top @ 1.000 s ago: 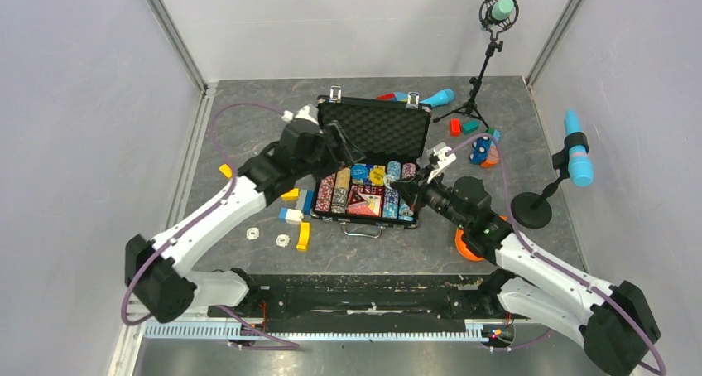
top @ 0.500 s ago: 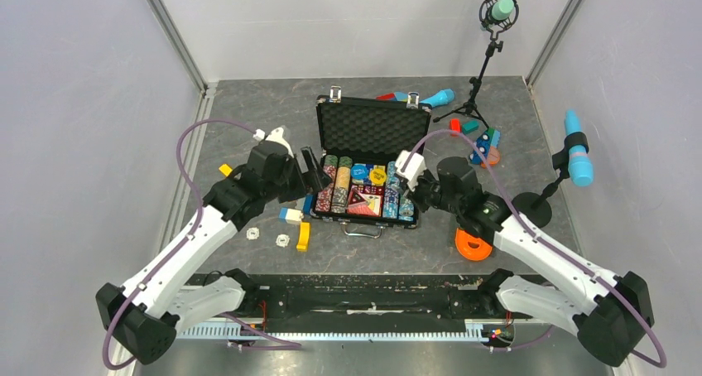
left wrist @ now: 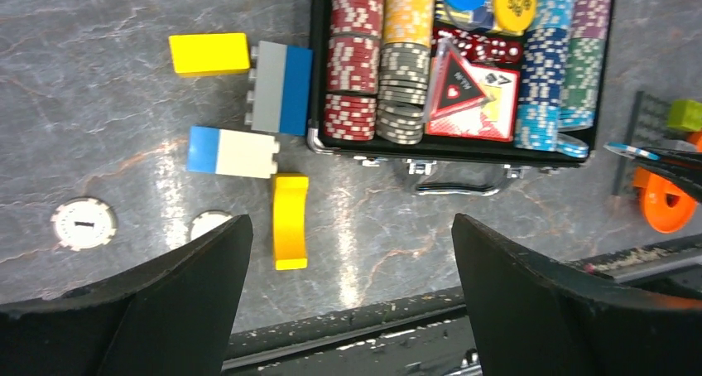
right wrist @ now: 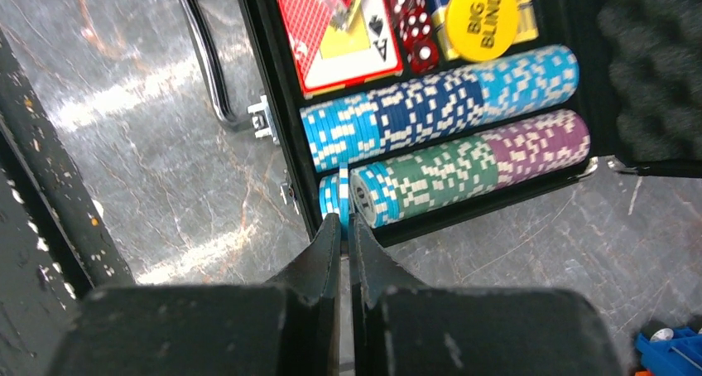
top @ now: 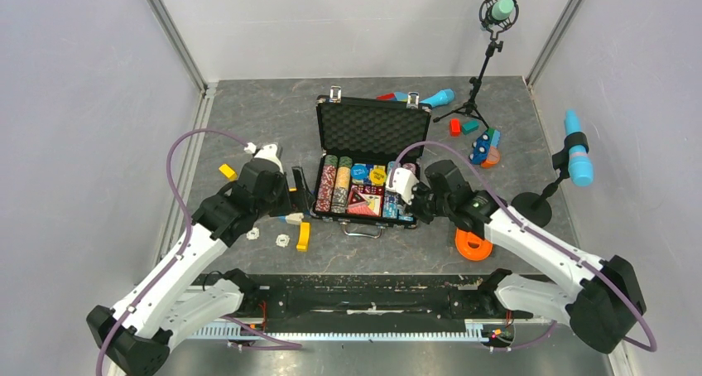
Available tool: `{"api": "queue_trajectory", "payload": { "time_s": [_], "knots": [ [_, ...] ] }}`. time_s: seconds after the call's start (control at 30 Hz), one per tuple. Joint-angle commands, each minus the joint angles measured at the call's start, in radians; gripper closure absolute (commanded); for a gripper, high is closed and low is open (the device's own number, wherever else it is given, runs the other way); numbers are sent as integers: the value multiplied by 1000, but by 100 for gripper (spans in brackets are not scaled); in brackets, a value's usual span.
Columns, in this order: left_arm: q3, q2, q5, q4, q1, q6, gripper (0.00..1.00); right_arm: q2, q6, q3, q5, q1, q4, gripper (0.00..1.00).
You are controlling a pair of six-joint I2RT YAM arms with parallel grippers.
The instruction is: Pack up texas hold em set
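Chips (right wrist: 447, 103) in four rows, one in right pincer (right wrist: 342, 220)

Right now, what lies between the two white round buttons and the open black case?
The left wrist view shows three toy blocks there: a blue-and-white block, a yellow curved block, and a grey-and-blue block beside the case.

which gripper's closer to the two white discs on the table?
Left. The left gripper is open beside the case's left edge, with the white discs just nearer the arm bases. The right gripper is at the case's near right corner, shut on a light blue chip.
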Motion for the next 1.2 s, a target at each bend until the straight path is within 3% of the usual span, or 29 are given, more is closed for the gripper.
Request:
{"api": "queue_trajectory", "payload": {
  "time_s": [0.0,1.17],
  "knots": [
    [-34,-35,-69,-24,6,79,4,51,-87,38,39,-2,-57,100],
    [-69,-56,-123,-1,6,100,0,225,-232,76,108,-2,-45,100]
  ]
}}
